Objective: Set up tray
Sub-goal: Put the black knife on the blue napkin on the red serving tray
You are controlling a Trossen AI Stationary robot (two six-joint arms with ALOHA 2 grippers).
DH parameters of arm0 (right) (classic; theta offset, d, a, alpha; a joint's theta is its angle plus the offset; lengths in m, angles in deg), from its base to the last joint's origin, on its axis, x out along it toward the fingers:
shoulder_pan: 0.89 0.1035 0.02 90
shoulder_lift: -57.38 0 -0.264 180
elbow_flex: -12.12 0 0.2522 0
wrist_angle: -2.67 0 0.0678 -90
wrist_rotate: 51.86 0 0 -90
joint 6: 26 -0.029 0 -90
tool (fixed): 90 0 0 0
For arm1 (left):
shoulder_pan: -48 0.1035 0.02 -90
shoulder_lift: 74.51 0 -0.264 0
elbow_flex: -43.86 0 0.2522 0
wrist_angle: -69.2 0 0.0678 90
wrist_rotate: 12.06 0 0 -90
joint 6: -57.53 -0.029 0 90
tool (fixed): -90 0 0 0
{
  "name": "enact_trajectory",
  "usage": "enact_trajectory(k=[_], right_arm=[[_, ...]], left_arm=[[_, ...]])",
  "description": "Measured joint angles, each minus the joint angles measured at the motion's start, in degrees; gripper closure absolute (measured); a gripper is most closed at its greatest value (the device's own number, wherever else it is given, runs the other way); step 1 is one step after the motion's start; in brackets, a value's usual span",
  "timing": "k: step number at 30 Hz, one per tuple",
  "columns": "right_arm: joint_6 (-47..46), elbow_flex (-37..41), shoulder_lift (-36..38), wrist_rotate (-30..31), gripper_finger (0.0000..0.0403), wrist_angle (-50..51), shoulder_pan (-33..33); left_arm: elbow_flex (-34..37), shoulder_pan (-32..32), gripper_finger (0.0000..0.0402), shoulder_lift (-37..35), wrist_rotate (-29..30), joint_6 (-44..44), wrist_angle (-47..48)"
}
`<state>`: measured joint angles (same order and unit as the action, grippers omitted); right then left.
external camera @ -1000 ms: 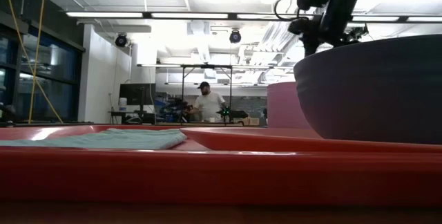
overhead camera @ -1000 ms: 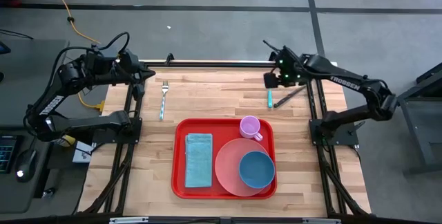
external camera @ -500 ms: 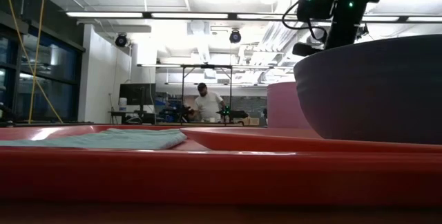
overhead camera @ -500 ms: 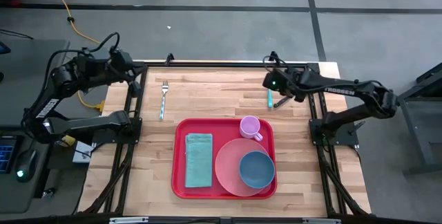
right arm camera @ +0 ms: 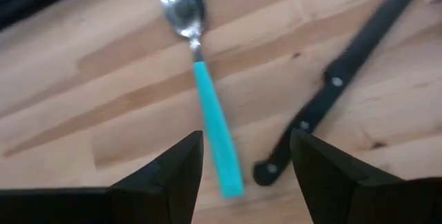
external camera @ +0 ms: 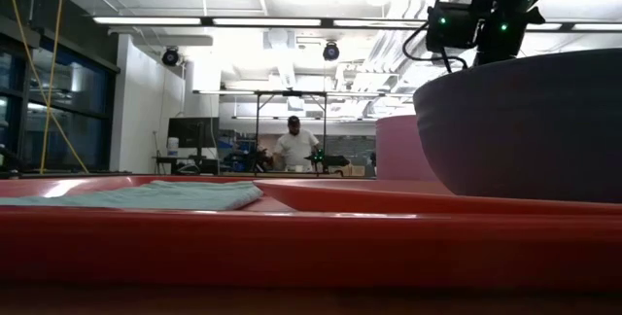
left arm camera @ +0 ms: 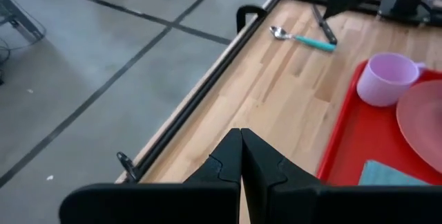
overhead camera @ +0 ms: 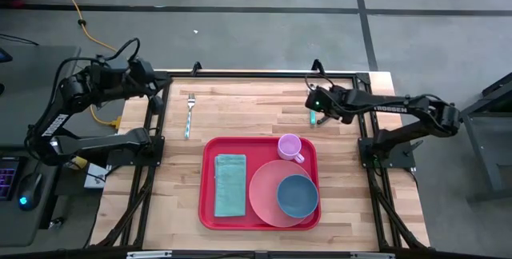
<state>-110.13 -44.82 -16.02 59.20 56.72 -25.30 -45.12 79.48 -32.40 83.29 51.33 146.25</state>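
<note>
The red tray (overhead camera: 258, 152) lies mid-table and carries a folded teal napkin (overhead camera: 230, 184), a pink plate (overhead camera: 264, 195) with a blue bowl (overhead camera: 298, 195) on it, and a pink cup (overhead camera: 289, 145). A teal-handled spoon (right arm camera: 210, 117) and a black knife (right arm camera: 343, 79) lie flat on the wood beyond the tray's far right corner. My right gripper (right arm camera: 245, 182) hovers open above the free end of the spoon's handle, one finger on either side of it, touching nothing. My left gripper (left arm camera: 240, 156) waits shut over the table's far left corner (overhead camera: 156, 83).
A fork (overhead camera: 190, 113) lies on the wood near the table's far left, apart from the tray. In the low view the bowl (external camera: 525, 121) and the tray's rim (external camera: 292, 247) fill the foreground. A person (external camera: 293, 146) stands far off in the room.
My right gripper has come down toward the spoon and knife and now sits low over the spoon's handle. My left gripper has drawn back a little toward the table's left edge. Nothing on the table or the tray has moved.
</note>
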Motion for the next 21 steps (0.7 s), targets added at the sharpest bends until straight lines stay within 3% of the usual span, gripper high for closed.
enact_trajectory(k=[5, 11, 21], right_arm=[[-0.3, 0.0, 0.5, -2.6, 0.0202, 2.4, -0.8], [-4.0, 0.0, 1.8, -8.0, 0.0166, 4.5, -2.2], [-10.2, 0.0, 1.9, -11.7, 0.0149, 7.6, -5.9]], left_arm=[[0.0, 0.0, 0.0366, 0.0, -2.0, -1.9, 1.9], [0.0, 0.0, 0.0366, 0.0, -6.4, -7.6, 1.6], [0.0, 0.0, 0.0366, 0.0, -6.4, -11.6, 1.7]])
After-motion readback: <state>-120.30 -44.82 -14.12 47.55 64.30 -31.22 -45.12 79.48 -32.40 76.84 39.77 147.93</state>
